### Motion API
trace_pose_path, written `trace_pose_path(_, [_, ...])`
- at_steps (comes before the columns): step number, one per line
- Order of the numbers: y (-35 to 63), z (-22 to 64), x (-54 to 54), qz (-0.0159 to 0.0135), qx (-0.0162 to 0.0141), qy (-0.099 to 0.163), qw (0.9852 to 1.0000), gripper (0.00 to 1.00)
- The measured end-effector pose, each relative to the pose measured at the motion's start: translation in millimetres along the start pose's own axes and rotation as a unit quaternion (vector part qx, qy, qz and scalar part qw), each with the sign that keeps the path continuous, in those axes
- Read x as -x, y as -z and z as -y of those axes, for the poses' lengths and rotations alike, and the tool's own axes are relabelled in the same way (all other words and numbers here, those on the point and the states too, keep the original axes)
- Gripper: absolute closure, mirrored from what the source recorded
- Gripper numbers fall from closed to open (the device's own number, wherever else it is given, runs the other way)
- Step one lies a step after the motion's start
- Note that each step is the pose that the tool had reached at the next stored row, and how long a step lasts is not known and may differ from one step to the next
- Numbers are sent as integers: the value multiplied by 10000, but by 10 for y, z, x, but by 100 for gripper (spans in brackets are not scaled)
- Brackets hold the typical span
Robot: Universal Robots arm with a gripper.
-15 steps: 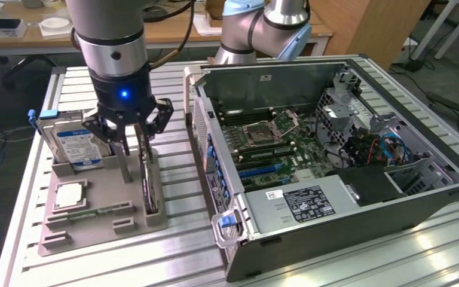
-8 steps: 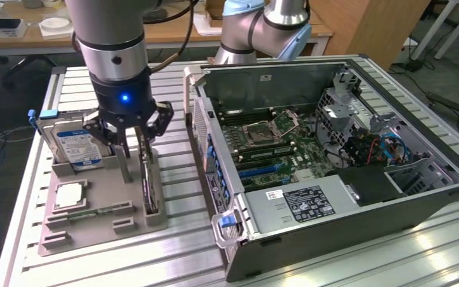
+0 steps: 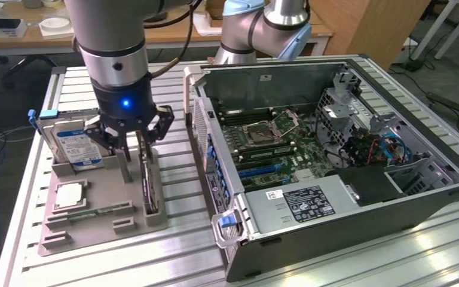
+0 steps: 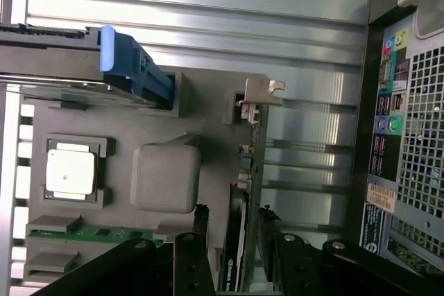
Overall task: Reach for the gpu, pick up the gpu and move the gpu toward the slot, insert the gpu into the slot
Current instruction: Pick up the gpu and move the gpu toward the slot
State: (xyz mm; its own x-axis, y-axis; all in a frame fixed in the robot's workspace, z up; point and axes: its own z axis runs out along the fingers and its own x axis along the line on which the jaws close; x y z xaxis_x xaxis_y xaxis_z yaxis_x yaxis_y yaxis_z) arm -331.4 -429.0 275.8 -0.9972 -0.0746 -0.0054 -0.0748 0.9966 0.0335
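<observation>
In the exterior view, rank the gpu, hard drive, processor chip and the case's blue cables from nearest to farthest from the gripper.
1. gpu: on edge in the tray, between the fingers of the gripper.
2. hard drive: upright, toward the exterior view's left.
3. processor chip: flat in the tray, in front of the drive.
4. blue cables: inside the case, exterior view's far right.

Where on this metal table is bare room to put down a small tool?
Free: the slatted aluminium table strip between the grey plastic holder and the open black computer case, and the stretch below both in the exterior view. Crowded: the holder, where the open black gripper straddles the upright dark gpu card beside the blue-labelled silver hard drive.
</observation>
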Motion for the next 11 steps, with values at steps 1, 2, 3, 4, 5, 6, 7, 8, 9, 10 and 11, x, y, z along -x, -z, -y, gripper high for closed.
trace_pose_path(1, [-9,0,0,0,0,0,10000,59])
trace_pose_path(2, [-17,1,0,0,0,0,10000,59])
trace_pose_path(3, [-24,2,0,0,0,0,10000,59])
trace_pose_path(4, [-30,3,0,0,0,0,10000,59])
trace_pose_path(5, [-38,4,0,0,0,0,10000,59])
trace_pose_path(6, [-48,5,1,1,0,0,10000,59])
trace_pose_path(7, [-56,6,1,0,0,0,10000,59])
trace_pose_path(8, [-64,6,5,1,0,0,10000,59])
trace_pose_path(9, [-70,7,9,0,0,1,10000,59])
trace_pose_path(10, [-77,8,14,0,0,1,10000,59])
trace_pose_path(11, [-84,8,17,0,0,0,10000,59])
